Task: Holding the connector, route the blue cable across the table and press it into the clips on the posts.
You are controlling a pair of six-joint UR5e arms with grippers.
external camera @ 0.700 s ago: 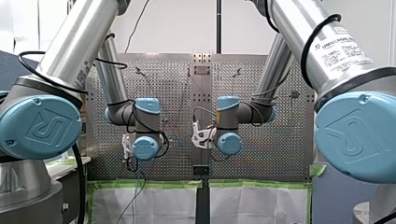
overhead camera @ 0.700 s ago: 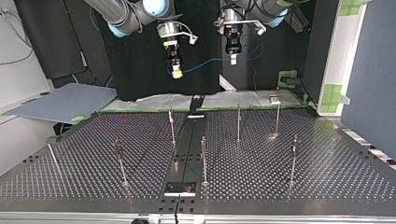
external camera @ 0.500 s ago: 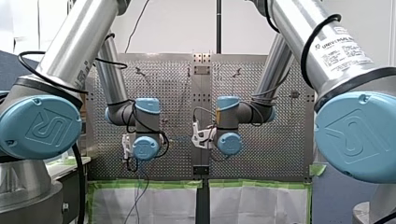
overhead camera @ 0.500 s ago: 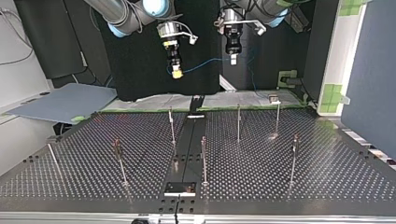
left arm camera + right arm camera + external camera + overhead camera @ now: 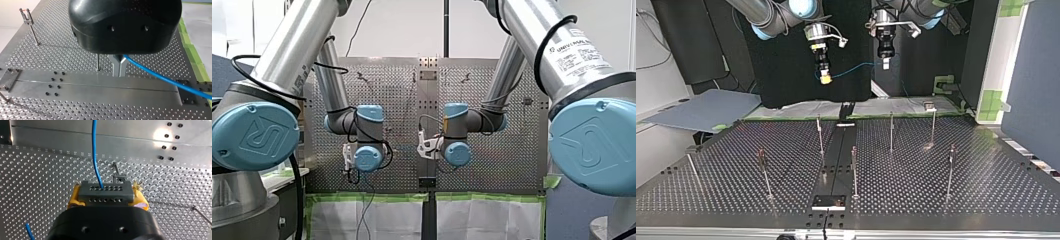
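While my right claw [image 5: 106, 194] clamps the connector [image 5: 105, 191], my left claw [image 5: 119, 70] pinches the blue cable [image 5: 160, 76].

Both arms are silver tubes with round pale-blue joint caps [image 5: 254, 135], each embossed with a looping logo. My left arm [image 5: 294, 47], at the front view's left, is looped by black cable [image 5: 242, 70]. My right arm [image 5: 532, 30], at its right, carries a white printed label [image 5: 579, 52]. My left tool [image 5: 119, 73] has a rounded black housing with two small holes and grey metal fingers. My right tool [image 5: 106, 193] has yellow pads.
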